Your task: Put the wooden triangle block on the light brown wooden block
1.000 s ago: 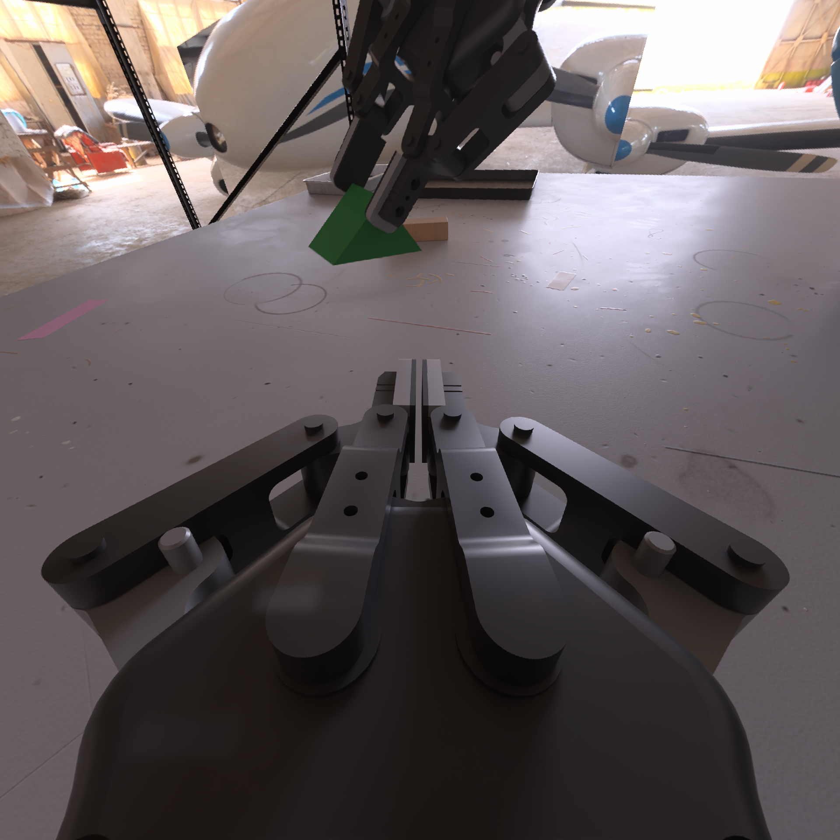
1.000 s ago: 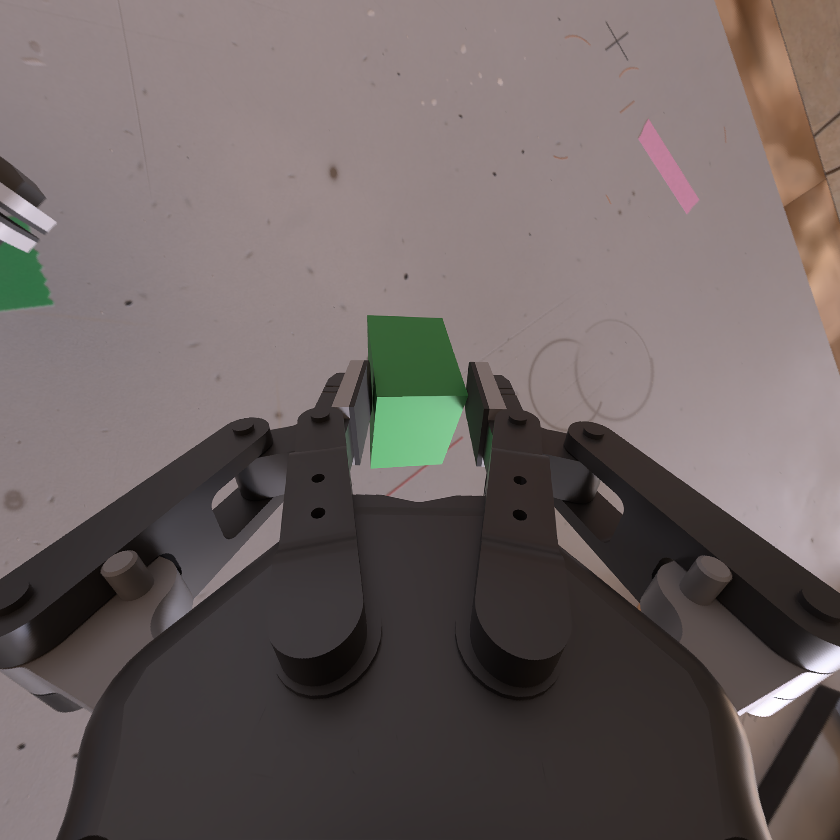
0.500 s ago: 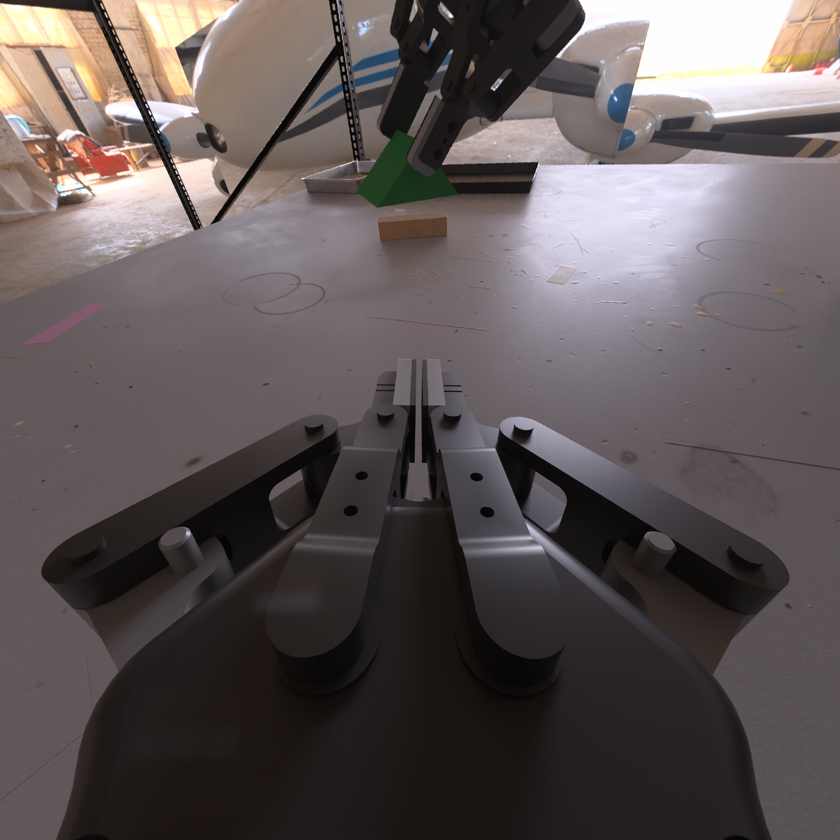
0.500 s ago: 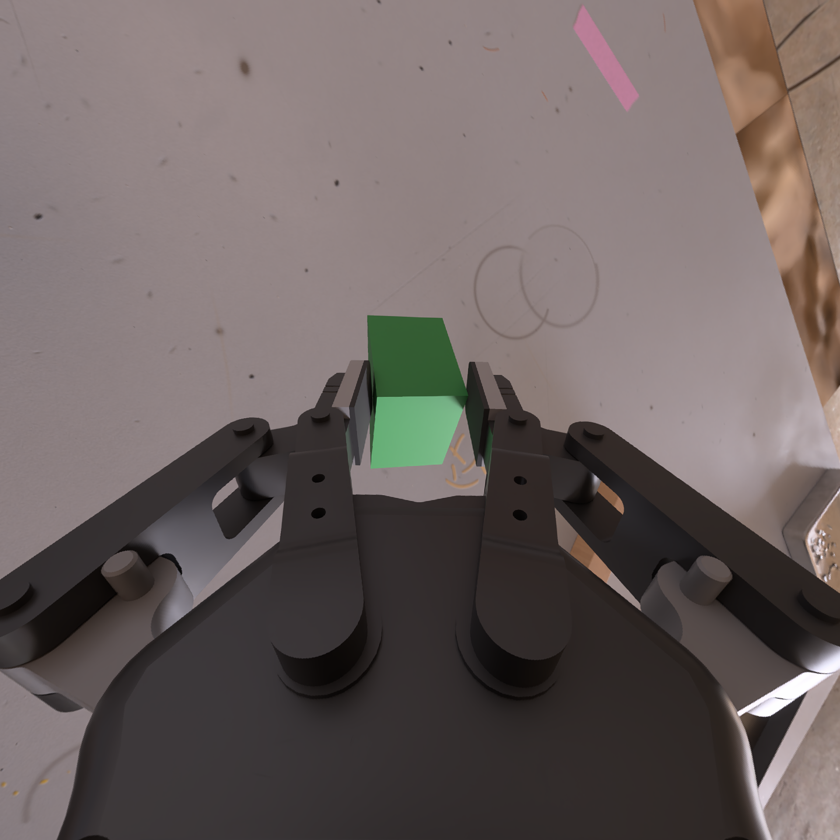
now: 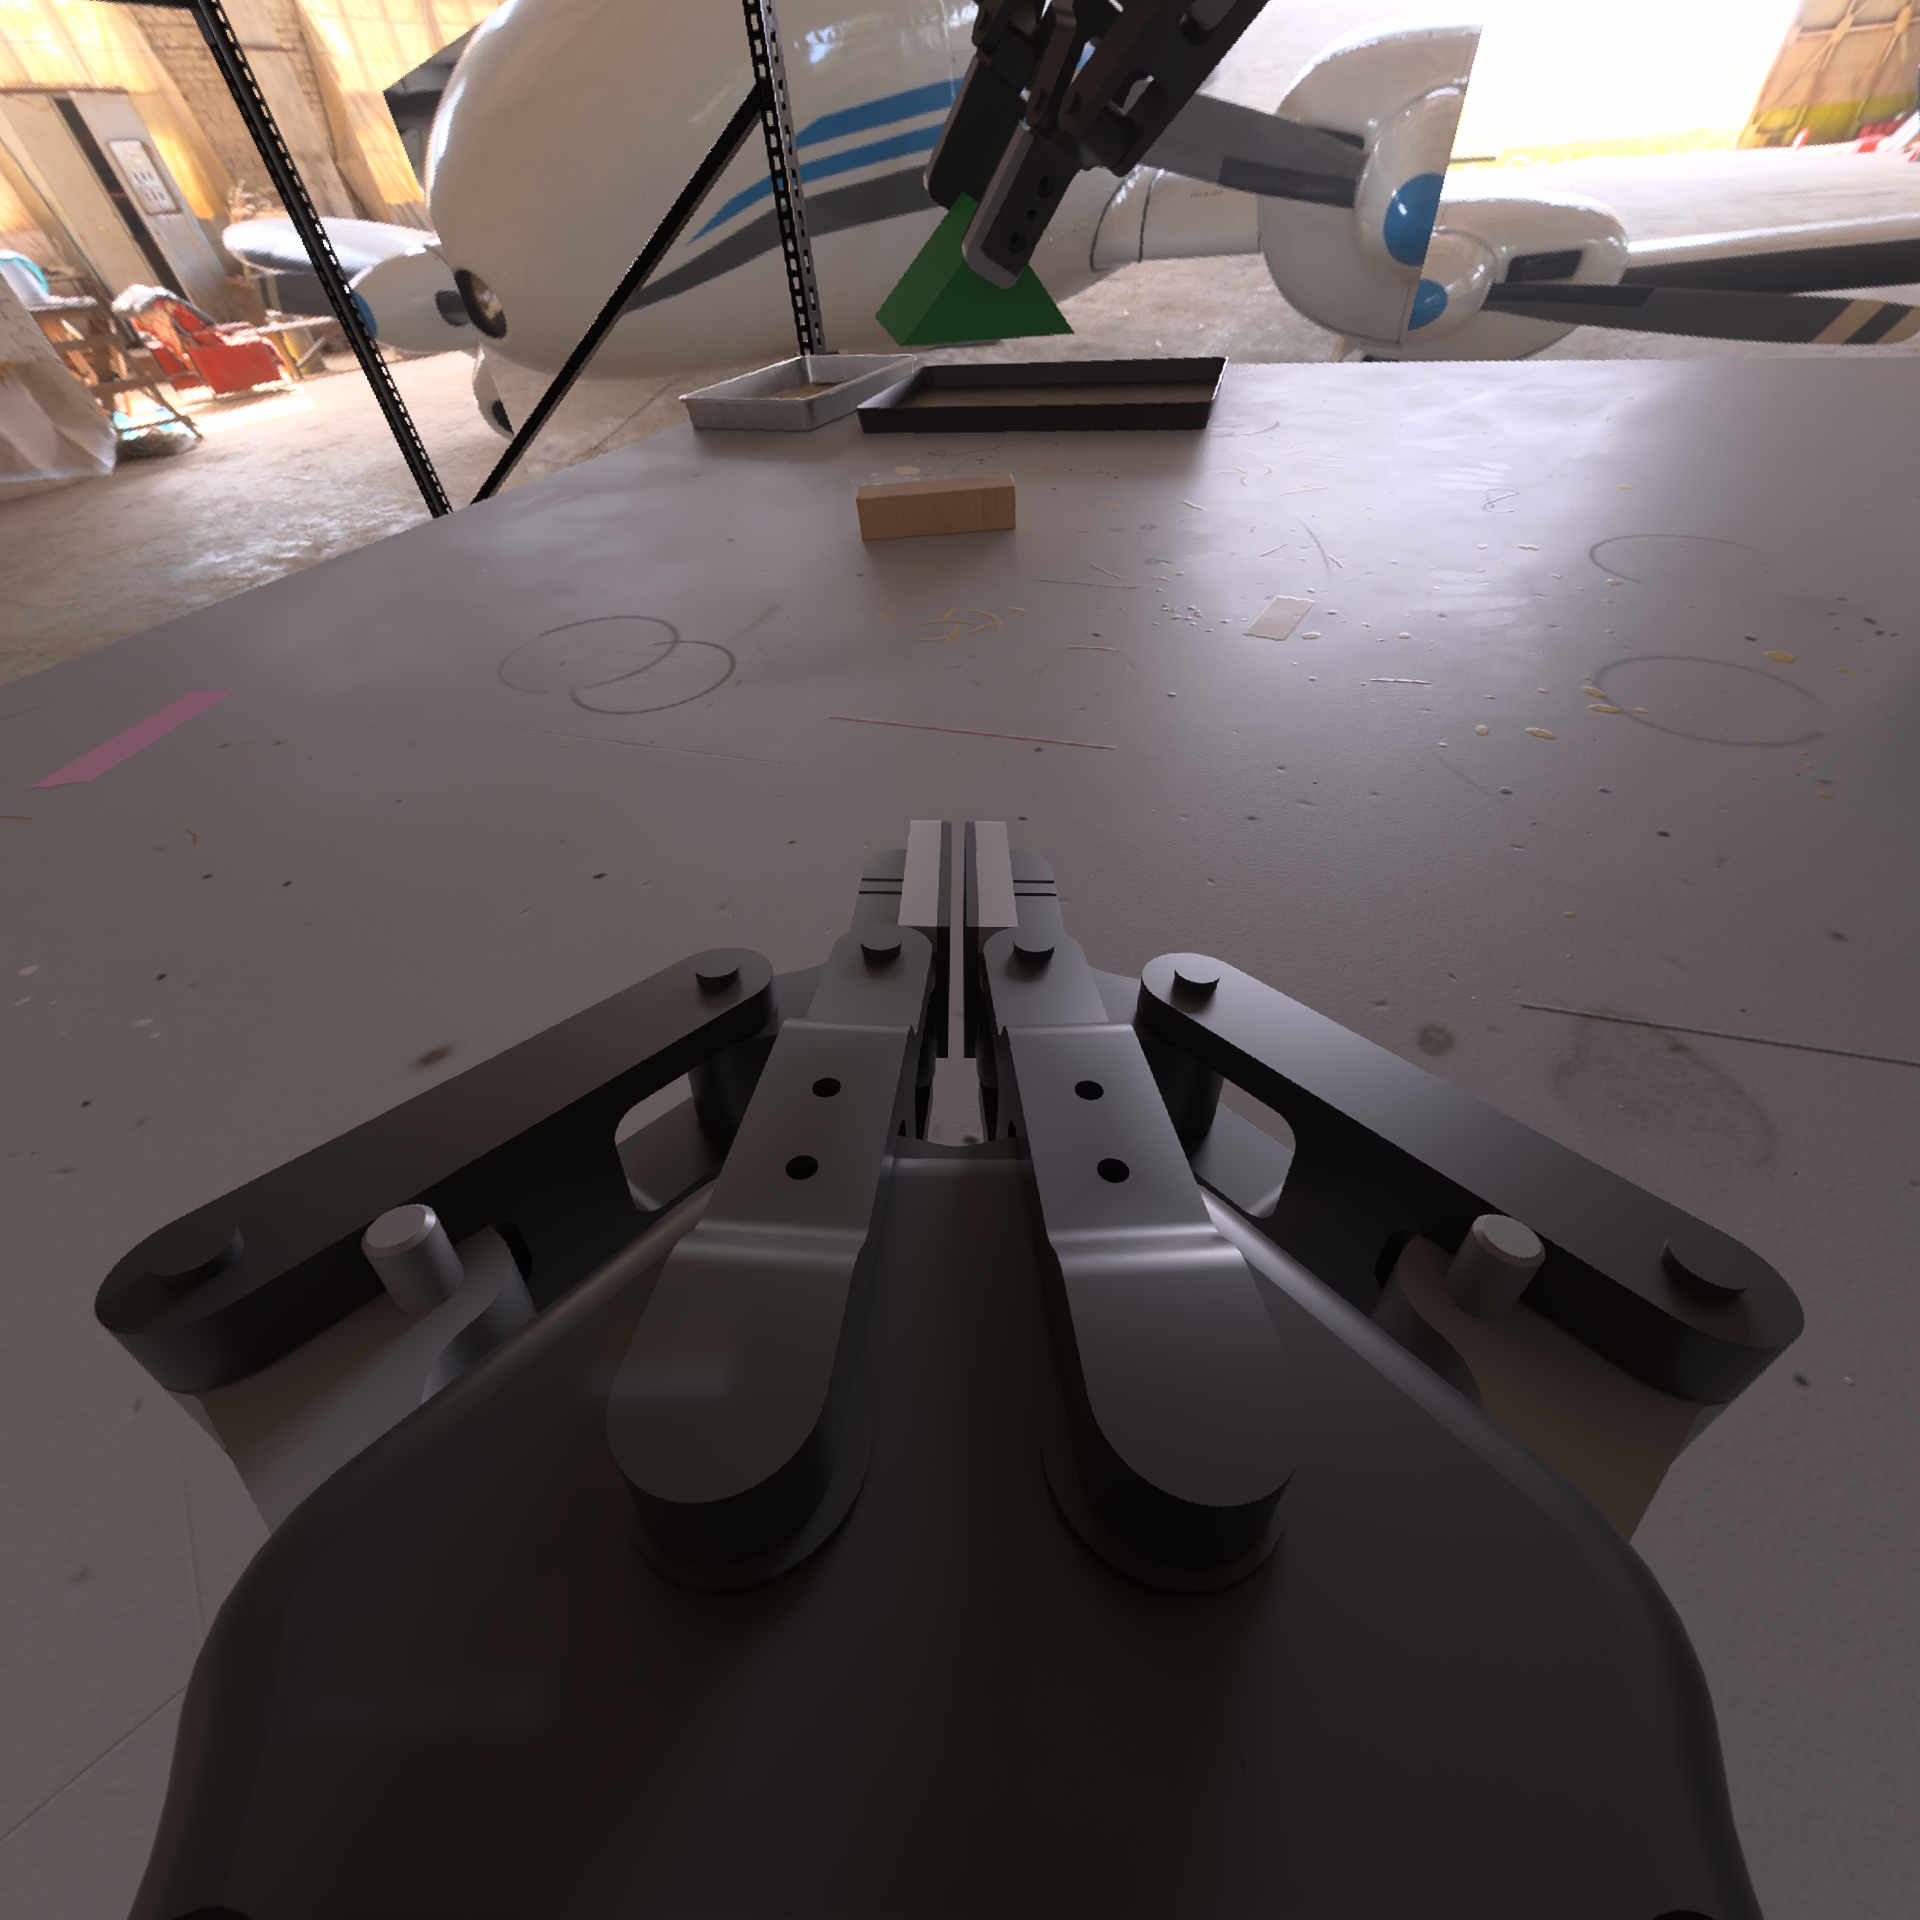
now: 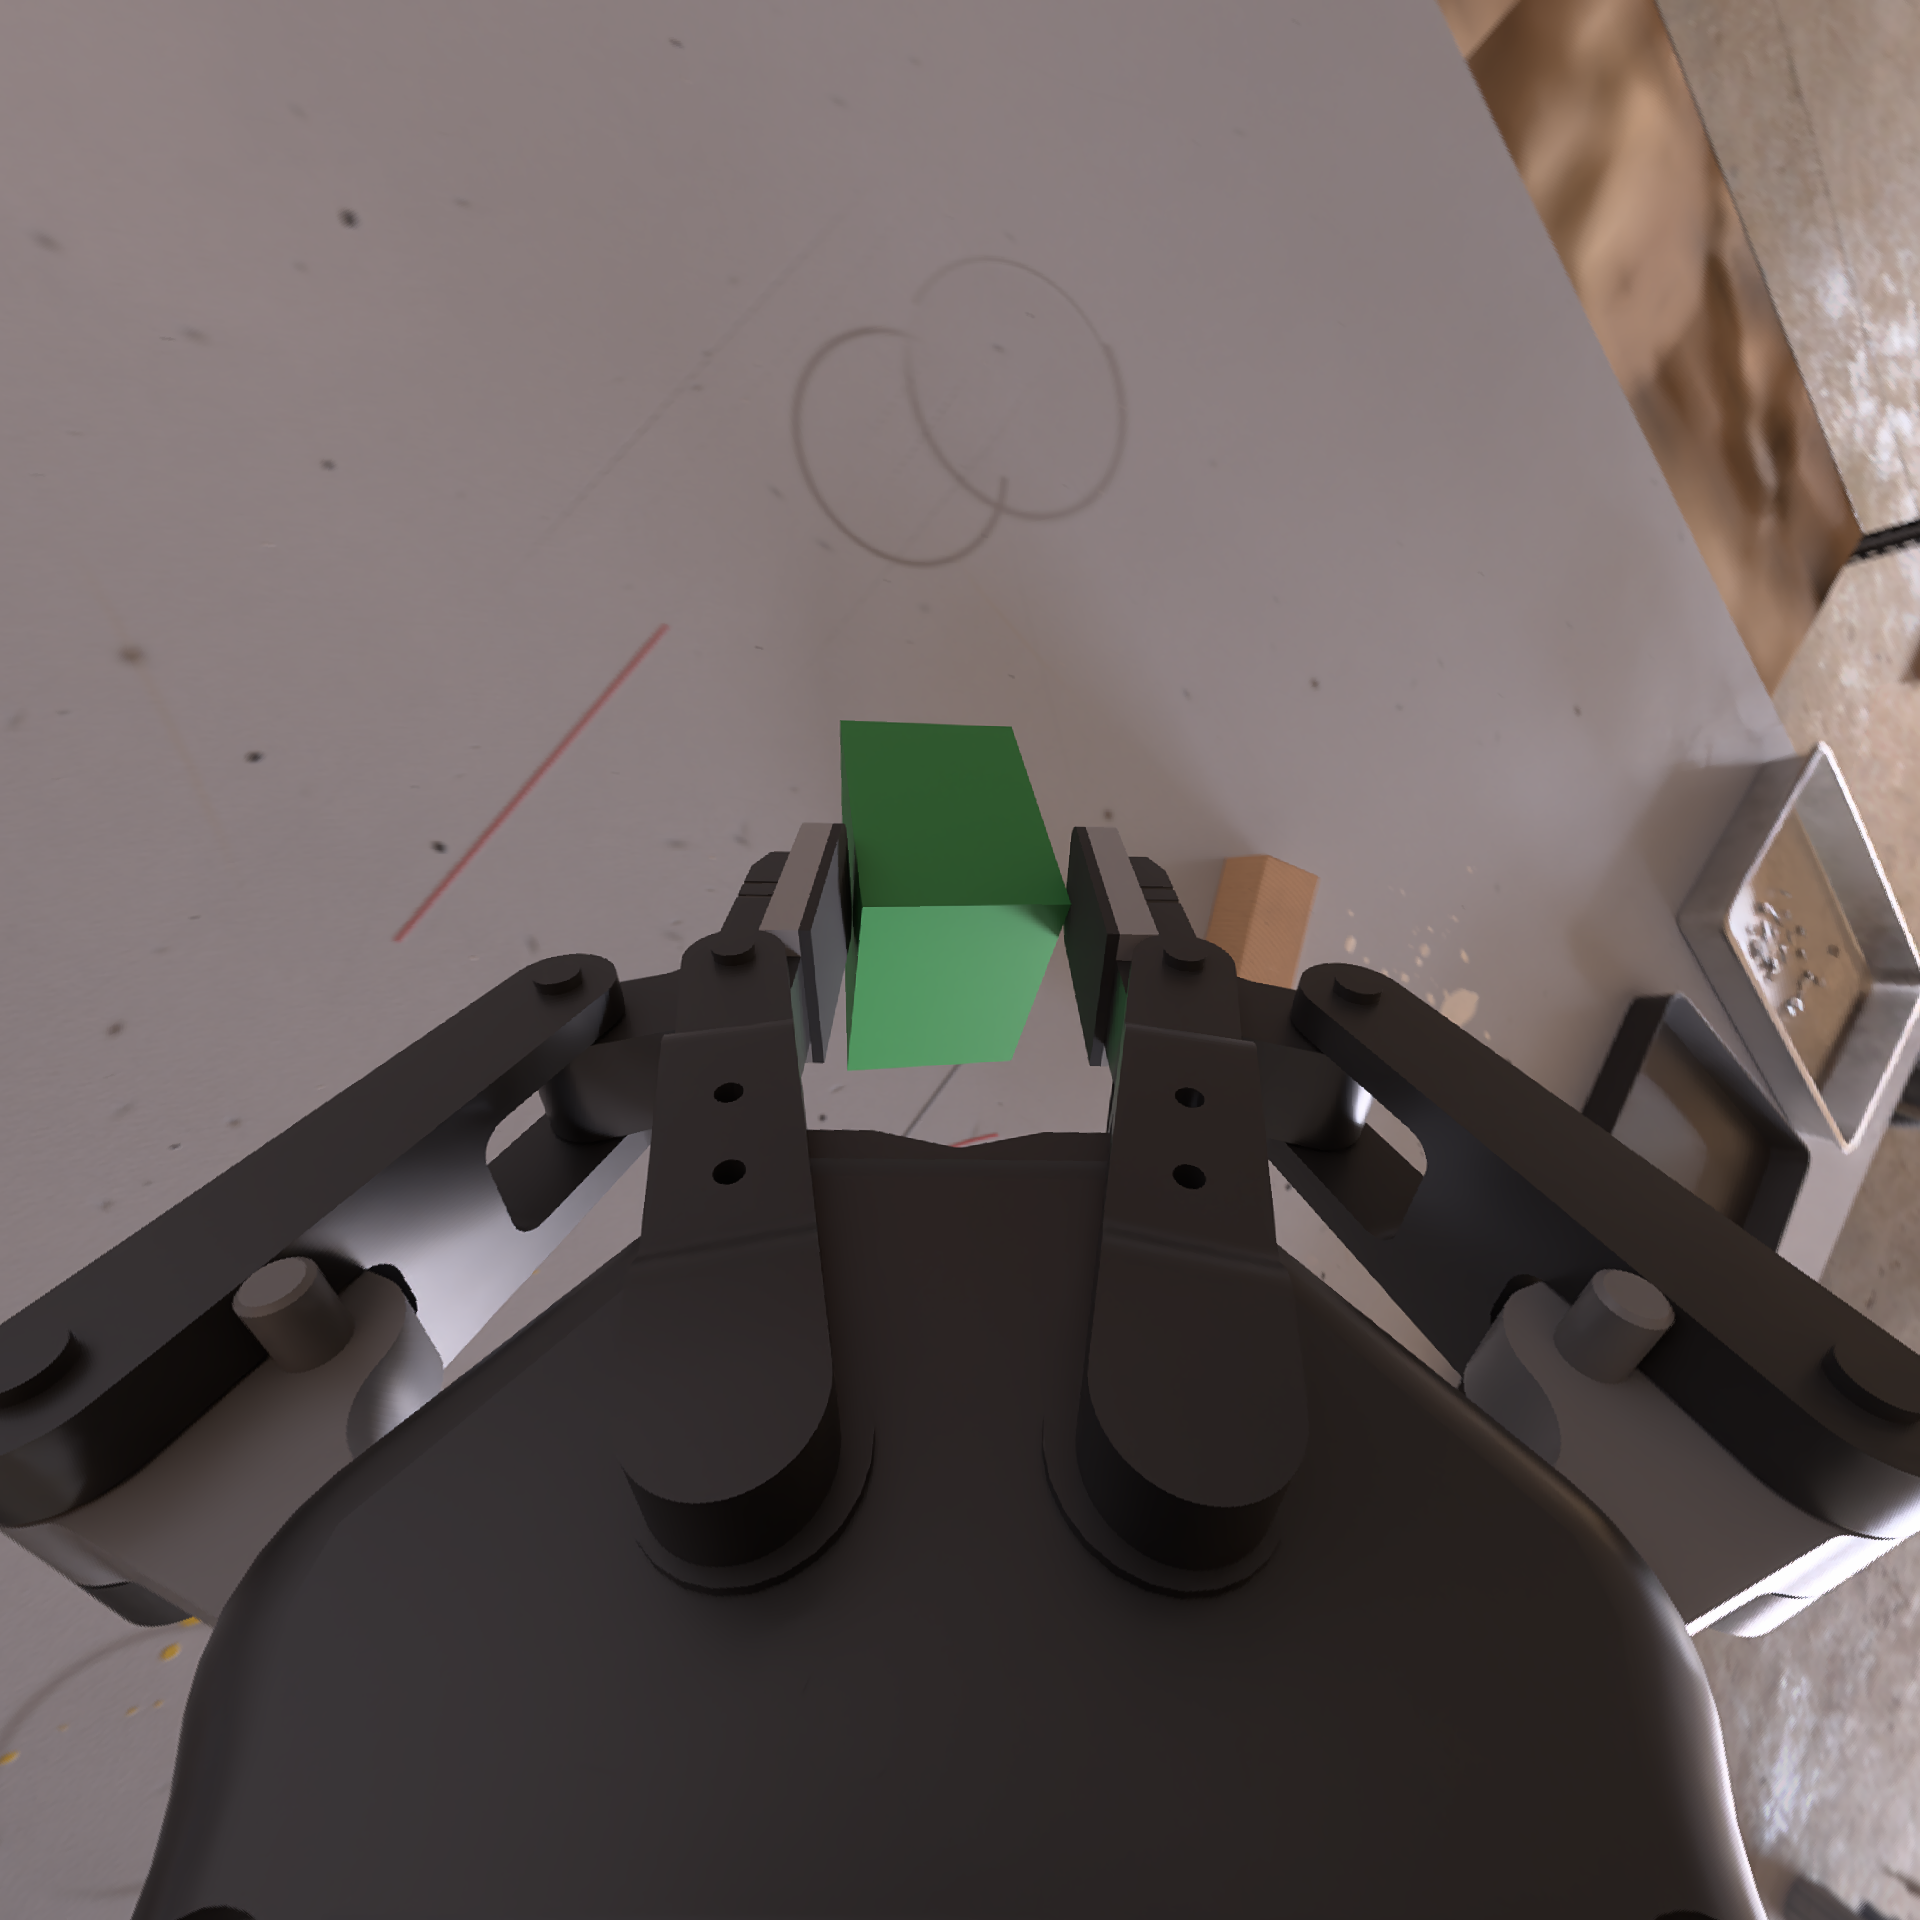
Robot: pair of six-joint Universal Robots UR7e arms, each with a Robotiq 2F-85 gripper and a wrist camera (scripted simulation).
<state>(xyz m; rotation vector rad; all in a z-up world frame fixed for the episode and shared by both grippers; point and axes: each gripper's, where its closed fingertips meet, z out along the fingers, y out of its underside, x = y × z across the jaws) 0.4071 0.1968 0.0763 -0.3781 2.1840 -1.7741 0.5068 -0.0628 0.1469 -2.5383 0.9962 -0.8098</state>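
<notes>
My right gripper [image 6: 951,883] is shut on a green triangle block [image 6: 940,894] and holds it in the air above the table. In the left wrist view the same triangle block [image 5: 961,296] hangs high in the air, still on the near side of the light brown wooden block [image 5: 935,507], with the right gripper [image 5: 1023,223] clamped on it. The light brown block [image 6: 1259,914] lies flat on the table, just right of my right finger in the right wrist view. My left gripper [image 5: 956,873] is shut and empty, low over the near table.
A silver tray [image 5: 795,393] and a black tray [image 5: 1039,395] sit at the table's far edge, behind the brown block; both show at the right in the right wrist view [image 6: 1808,935]. A black rack [image 5: 343,291] stands beyond the table's far left edge.
My right gripper has carried the green triangle block up and away toward the far side, toward the light brown block. The left gripper has not moved.
</notes>
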